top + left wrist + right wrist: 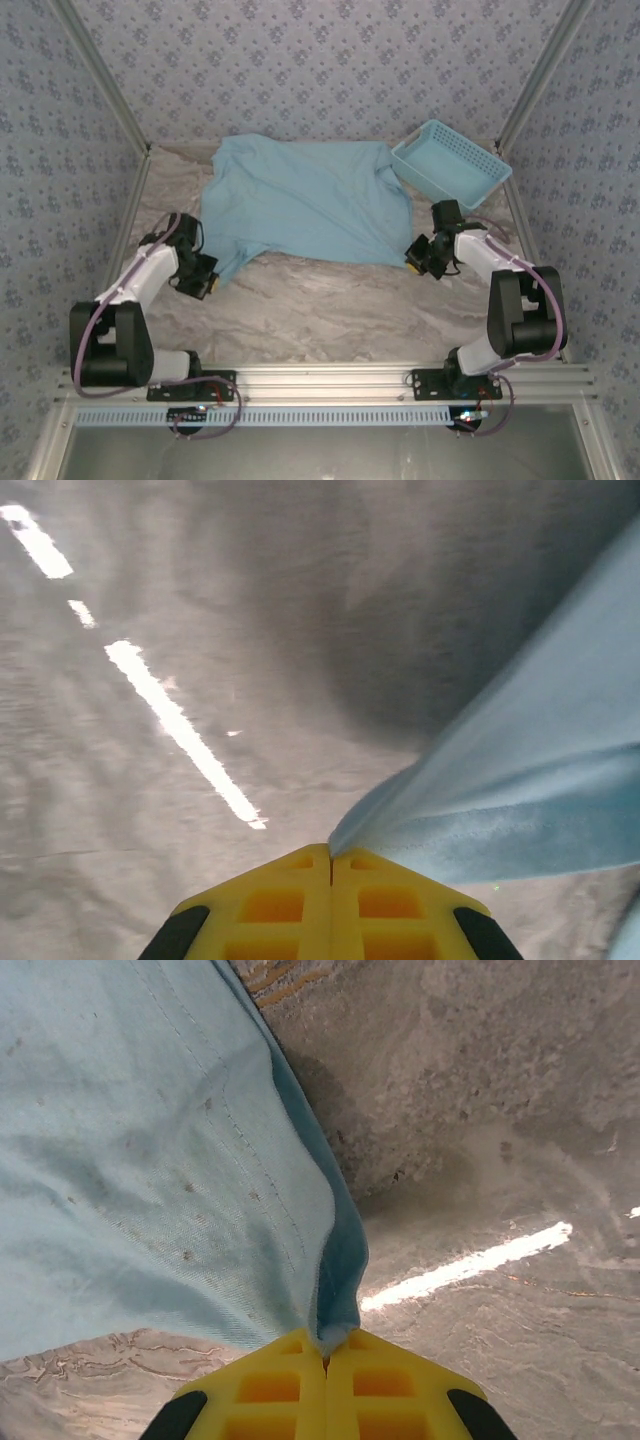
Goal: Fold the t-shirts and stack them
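Seen from above, a light sky-blue t-shirt (305, 200) lies spread and rumpled on a grey marble-patterned counter (330, 310). It covers the middle of the counter toward 12 o'clock. A light-blue plastic lattice basket (450, 165) sits at 2 o'clock, tilted, just beside the shirt's right edge.

The left arm (150, 270) reaches in from 8 o'clock, and the left jaws meet the shirt's lower left corner. The right arm (500, 275) reaches in from 4 o'clock, and the right jaws meet the shirt's lower right corner.

In the left wrist view, the yellow left jaws are pressed together, pinching a fold of blue cloth at their tip. The cloth (540, 780) rises from there toward 2 o'clock above the counter.

In the right wrist view, the yellow right jaws are likewise closed on a gathered hem. The cloth (150, 1160) fans out toward 11 o'clock, with bare counter at 2 o'clock.
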